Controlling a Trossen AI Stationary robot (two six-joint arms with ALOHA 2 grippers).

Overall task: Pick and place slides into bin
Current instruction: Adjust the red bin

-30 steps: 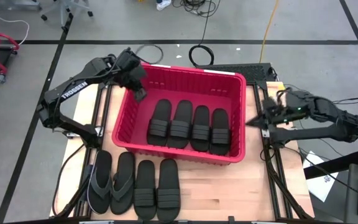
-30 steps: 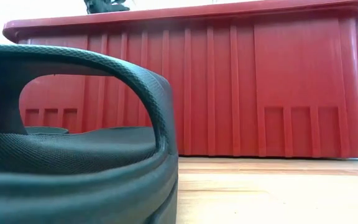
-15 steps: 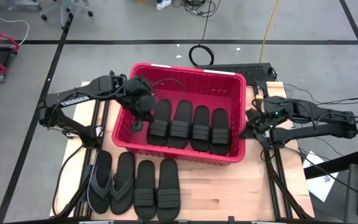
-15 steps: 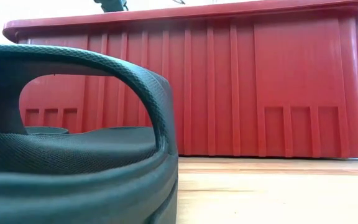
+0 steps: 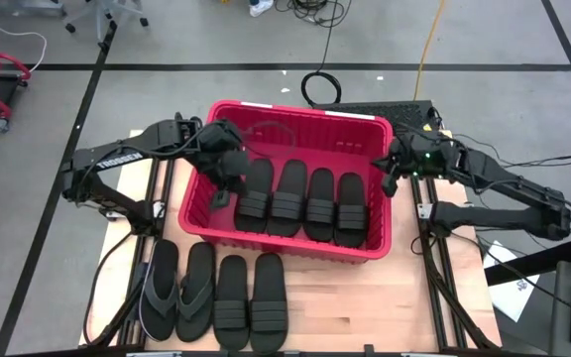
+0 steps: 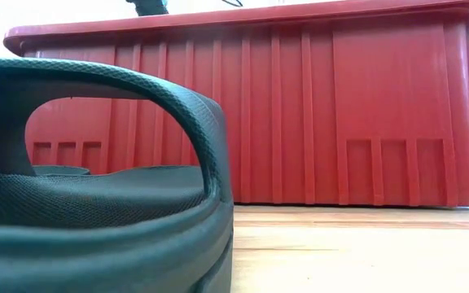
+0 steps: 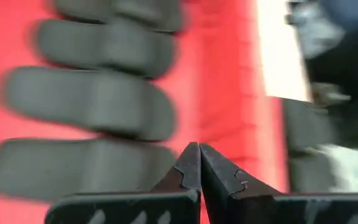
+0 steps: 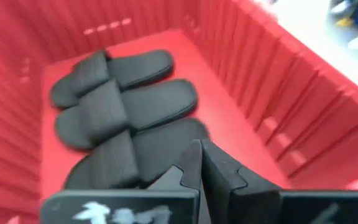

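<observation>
We see both jaws closed and empty, the left gripper (image 5: 223, 195) low inside the bin (image 5: 295, 115) at frame centre-left and the right gripper (image 5: 387, 178) at the bin's right rim (two flip-flops and two slides (image 5: 214, 291) wait on the worktop (image 5: 385, 297), lower left), so either arm could snag the wall and drag the bin.

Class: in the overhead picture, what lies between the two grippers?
High view: four slides in the bin lie between the left gripper and the right gripper.

Yellow cable (image 5: 426, 45) across grey floor (image 5: 504, 35)
</observation>
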